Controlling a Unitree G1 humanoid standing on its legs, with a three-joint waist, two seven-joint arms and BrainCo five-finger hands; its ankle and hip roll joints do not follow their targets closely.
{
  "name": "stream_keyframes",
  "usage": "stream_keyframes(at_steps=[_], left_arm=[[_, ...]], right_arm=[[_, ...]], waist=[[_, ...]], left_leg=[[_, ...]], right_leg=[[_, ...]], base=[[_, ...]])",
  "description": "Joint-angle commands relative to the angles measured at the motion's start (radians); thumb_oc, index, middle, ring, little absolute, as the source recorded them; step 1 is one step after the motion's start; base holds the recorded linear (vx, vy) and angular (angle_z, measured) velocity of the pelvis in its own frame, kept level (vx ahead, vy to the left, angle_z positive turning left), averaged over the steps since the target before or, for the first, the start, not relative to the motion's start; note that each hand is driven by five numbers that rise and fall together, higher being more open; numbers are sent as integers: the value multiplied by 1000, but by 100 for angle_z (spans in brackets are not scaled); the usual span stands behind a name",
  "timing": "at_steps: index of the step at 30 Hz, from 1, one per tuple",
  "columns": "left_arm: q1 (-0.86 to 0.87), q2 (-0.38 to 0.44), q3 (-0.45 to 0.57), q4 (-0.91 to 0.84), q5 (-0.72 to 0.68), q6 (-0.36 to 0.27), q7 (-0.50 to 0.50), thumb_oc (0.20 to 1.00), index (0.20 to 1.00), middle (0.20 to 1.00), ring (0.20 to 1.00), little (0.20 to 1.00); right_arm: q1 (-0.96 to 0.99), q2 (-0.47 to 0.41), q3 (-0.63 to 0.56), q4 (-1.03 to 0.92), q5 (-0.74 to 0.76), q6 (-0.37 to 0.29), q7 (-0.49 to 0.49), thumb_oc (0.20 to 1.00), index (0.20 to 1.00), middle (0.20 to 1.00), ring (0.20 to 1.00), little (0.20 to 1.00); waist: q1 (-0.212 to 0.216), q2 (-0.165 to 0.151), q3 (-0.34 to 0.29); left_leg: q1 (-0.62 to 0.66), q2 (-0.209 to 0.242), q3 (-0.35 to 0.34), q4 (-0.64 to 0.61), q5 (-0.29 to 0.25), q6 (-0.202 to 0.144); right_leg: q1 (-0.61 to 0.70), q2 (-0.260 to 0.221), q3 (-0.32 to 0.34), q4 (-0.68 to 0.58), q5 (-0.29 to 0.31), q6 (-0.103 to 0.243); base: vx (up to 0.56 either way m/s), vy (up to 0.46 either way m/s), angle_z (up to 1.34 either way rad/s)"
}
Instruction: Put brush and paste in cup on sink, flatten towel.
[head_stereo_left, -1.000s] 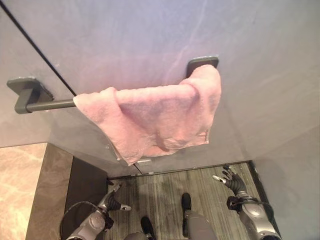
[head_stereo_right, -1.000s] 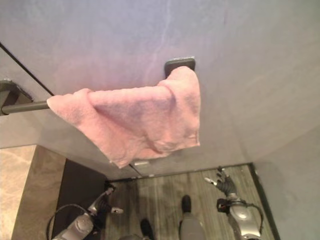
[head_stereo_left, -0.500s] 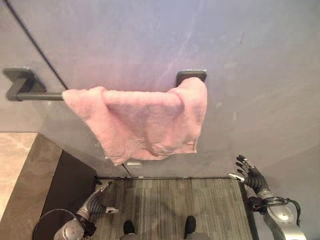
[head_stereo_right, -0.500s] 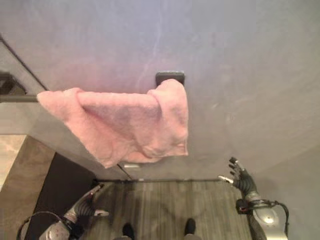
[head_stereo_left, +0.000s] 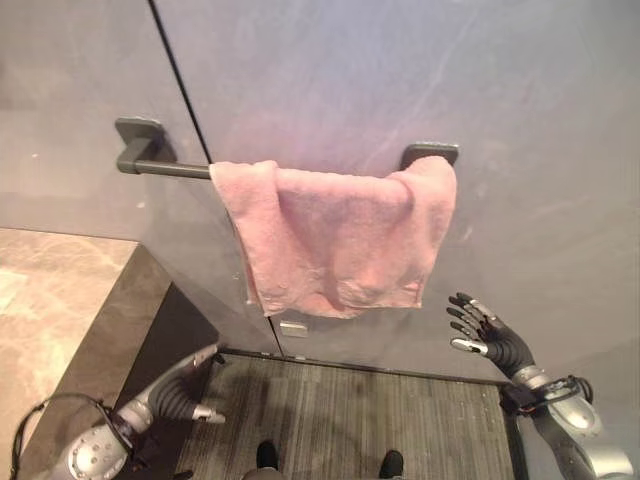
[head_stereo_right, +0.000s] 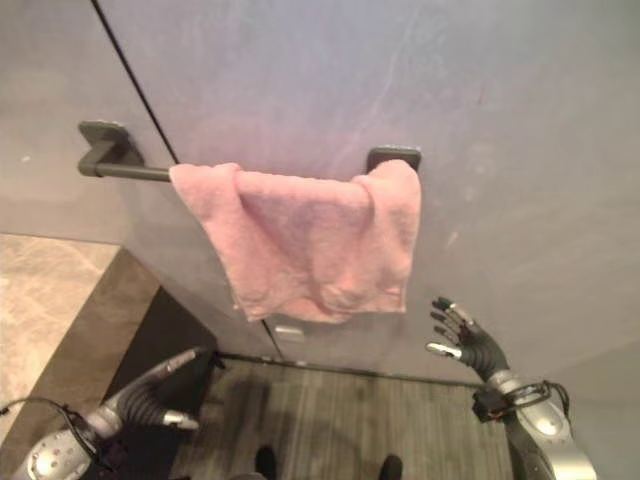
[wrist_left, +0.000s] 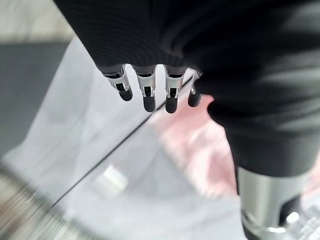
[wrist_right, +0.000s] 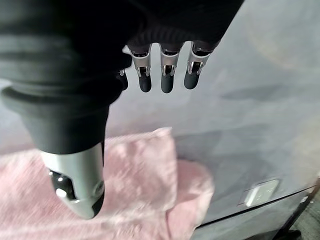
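Step in hand, as judged: the towel-flattening part of the task. No cup, brush or paste appears here, so their status cannot be assessed.

The pink towel hangs on a dark wall rail, bunched toward the rail's right end, against the right bracket. Its lower edge is rumpled and uneven, and the left stretch of the rail is bare. The towel is not yet flat.

Right hand: raised below and to the right of the towel's lower right corner, near it but apart. Its fingers are straight and spread, holding nothing and touching nothing.

Left hand: low on the left, well apart from the towel, with fingers extended and relaxed, empty.

Next move, as judged: raise both hands to the towel, take its hanging edges and draw the cloth leftward along the rail, smoothing the folds. The right hand is nearer; the left needs a larger lift.
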Motion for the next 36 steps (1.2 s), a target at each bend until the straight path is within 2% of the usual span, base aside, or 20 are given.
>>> stream_keyframes(at_steps=[1, 9, 11, 18, 21, 24, 28, 29, 36], left_arm=[[-37, 29, 73, -38, -100, -48, 9, 1000, 1000, 1000, 1000, 1000], [-69, -1, 166, -69, -156, -45, 42, 1000, 1000, 1000, 1000, 1000], [-88, -18, 191, -41, -160, -33, 59, 1000, 1000, 1000, 1000, 1000], [-165, -58, 231, 23, -154, -23, 85, 1000, 1000, 1000, 1000, 1000], [-220, -74, 211, 58, -153, -19, 92, 1000, 1000, 1000, 1000, 1000], [-314, -99, 150, 89, -174, -16, 83, 1000, 1000, 1000, 1000, 1000], [-428, -125, 56, 75, -265, -10, 51, 1000, 1000, 1000, 1000, 1000], [-464, -134, 28, 66, -300, -9, 41, 1000, 1000, 1000, 1000, 1000], [-572, -174, -86, 56, -341, 3, 19, 1000, 1000, 1000, 1000, 1000]], right_arm=[[-79, -75, 0, -81, -16, -48, -14, 1000, 1000, 1000, 1000, 1000], [-144, -77, 7, -62, -124, -32, -75, 1000, 1000, 1000, 1000, 1000], [-157, -74, -12, -56, -177, -16, -108, 1000, 1000, 1000, 1000, 1000], [-239, -30, 13, -39, -227, 1, -128, 1000, 1000, 1000, 1000, 1000], [-289, -9, 40, -10, -235, 9, -136, 1000, 1000, 1000, 1000, 1000], [-371, 24, 99, 31, -240, 17, -142, 1000, 1000, 1000, 1000, 1000], [-463, 64, 173, 72, -207, 25, -142, 1000, 1000, 1000, 1000, 1000], [-491, 92, 201, 94, -156, 31, -134, 1000, 1000, 1000, 1000, 1000], [-600, 126, 288, 140, -100, 49, -115, 1000, 1000, 1000, 1000, 1000]], waist=[[10, -34, 26], [21, -45, 24], [17, -47, 23], [18, -55, 22], [13, -59, 23], [3, -66, 21], [-7, -73, 25], [-11, -77, 28], [-19, -92, 32]], left_leg=[[-14, -10, -11, 4, 17, -2], [-21, -25, -10, 4, 9, 5], [-21, -27, -4, 4, 6, 7], [-13, -35, 12, 4, -7, 17], [-6, -40, 25, 4, -15, 21], [2, -45, 40, 4, -22, 25], [1, -45, 58, 4, -24, 27], [-2, -44, 64, 4, -23, 27], [-10, -33, 78, 4, -20, 24]], right_leg=[[39, -49, -13, 0, 30, 63], [30, -65, -7, 0, 47, 70], [23, -68, -2, 0, 52, 71], [9, -76, 27, 0, 64, 72], [4, -79, 41, 0, 72, 73], [-4, -81, 58, 0, 83, 73], [-23, -78, 84, 0, 93, 71], [-35, -76, 92, 0, 98, 71], [-58, -69, 108, 0, 100, 67]], base=[[22, 14, 15], [10, 13, 4], [16, 31, -5], [28, 26, -7], [39, 38, -15], [27, 28, -16], [2, 15, -18], [-25, 5, -14], [-6, -5, -10]])
